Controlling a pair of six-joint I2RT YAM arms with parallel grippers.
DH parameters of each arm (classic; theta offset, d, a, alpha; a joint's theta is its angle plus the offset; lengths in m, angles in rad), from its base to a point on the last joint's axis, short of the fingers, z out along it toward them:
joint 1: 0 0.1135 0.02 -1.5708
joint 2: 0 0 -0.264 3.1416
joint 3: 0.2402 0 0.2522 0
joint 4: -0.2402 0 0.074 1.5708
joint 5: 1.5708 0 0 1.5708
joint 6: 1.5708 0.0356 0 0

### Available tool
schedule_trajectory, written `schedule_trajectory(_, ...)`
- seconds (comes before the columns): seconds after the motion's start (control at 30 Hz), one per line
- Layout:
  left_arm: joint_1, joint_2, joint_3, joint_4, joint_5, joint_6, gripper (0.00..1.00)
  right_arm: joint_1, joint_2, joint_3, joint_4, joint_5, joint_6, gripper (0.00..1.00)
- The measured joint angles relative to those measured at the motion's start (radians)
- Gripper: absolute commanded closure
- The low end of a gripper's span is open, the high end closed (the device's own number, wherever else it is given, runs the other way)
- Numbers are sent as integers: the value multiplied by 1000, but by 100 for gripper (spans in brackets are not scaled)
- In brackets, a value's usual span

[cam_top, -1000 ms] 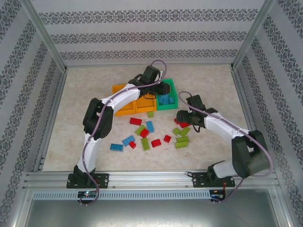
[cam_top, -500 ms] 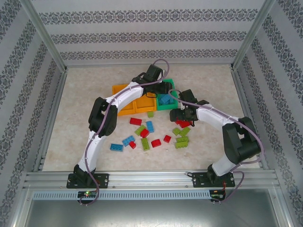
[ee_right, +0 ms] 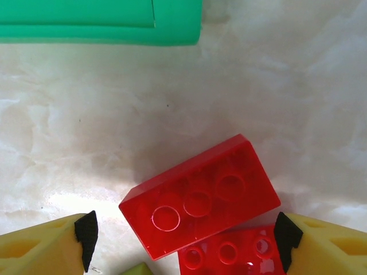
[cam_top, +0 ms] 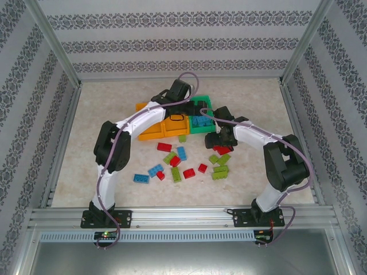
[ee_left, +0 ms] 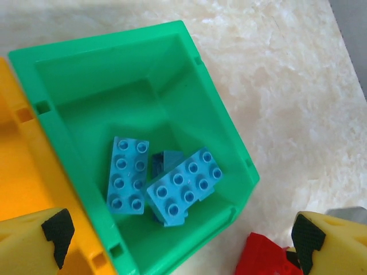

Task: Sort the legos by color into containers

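Hovering the left tool [ee_left: 180, 238] above the green bin [ee_left: 221, 120], spreading it fully wide and gripping nothing, with blue legos [ee_left: 183, 189] lying inside, right against the orange bin [ee_left: 23, 172]. Holding the right tool [ee_right: 184, 235] low over the tabletop [ee_right: 86, 143], well open, straddling two red legos [ee_right: 200, 195] near the green bin's corner, not clamping them. Leaving loose legos [cam_top: 181, 153] in red, blue and lime scattered near the bins.

Marbled beige table [cam_top: 109, 109], two orange bins [cam_top: 150, 134] and a green bin [ee_left: 103, 74] in a row toward its far edge, red, blue and lime legos [cam_top: 188, 173] scattered mid-table.
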Motion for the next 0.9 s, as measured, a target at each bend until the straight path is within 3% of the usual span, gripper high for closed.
schedule_trajectory(0.23, 0, -128, -140, 34, -50, 1, 0, 0, 21, 4, -14, -32, 37, 20)
schedule_trajectory(0.67, 0, -214, -312, 67, -100, 4, 0, 12, 108, 80, -16, -40, 68, 22)
schedule_trajectory(0.83, 0, -249, -359, 73, -113, 4, 0, 17, 131, 105, -18, -39, 70, 31)
schedule_trajectory(0.9, 0, -266, -373, 76, -121, 4, 0, 25, 145, 118, -21, -36, 68, 39)
